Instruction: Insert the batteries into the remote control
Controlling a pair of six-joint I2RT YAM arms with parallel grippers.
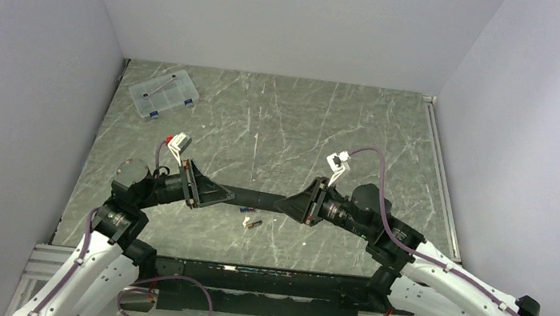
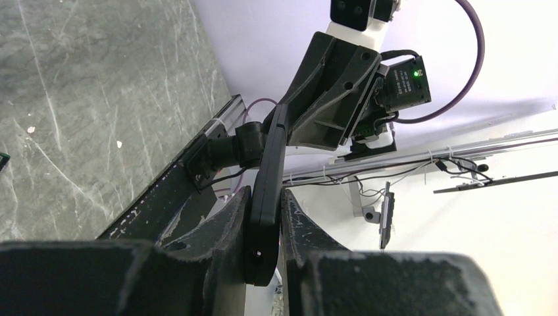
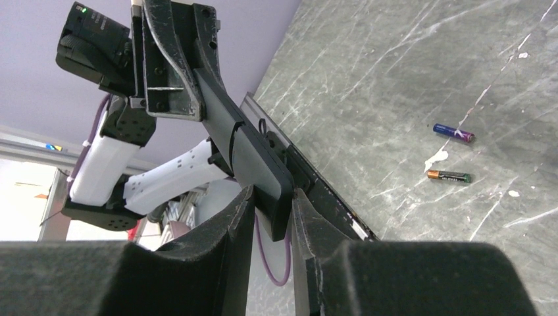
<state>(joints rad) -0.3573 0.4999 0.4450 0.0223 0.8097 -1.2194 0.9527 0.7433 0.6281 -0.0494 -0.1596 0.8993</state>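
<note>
The slim black remote control (image 1: 256, 198) hangs level above the table, held at both ends. My left gripper (image 1: 230, 195) is shut on its left end; in the left wrist view the remote (image 2: 270, 171) stands edge-on, clamped between both fingers. My right gripper (image 1: 285, 205) is shut on the right end, and its wrist view shows the remote's tip (image 3: 253, 155) pinched between the fingertips. Two batteries lie loose on the table just below the remote: one with a blue band (image 3: 453, 133) and one with a gold end (image 3: 447, 176).
A clear plastic compartment box (image 1: 163, 95) sits at the far left of the table. Grey walls close in the left, back and right sides. A black rail (image 1: 262, 277) runs along the near edge between the arm bases.
</note>
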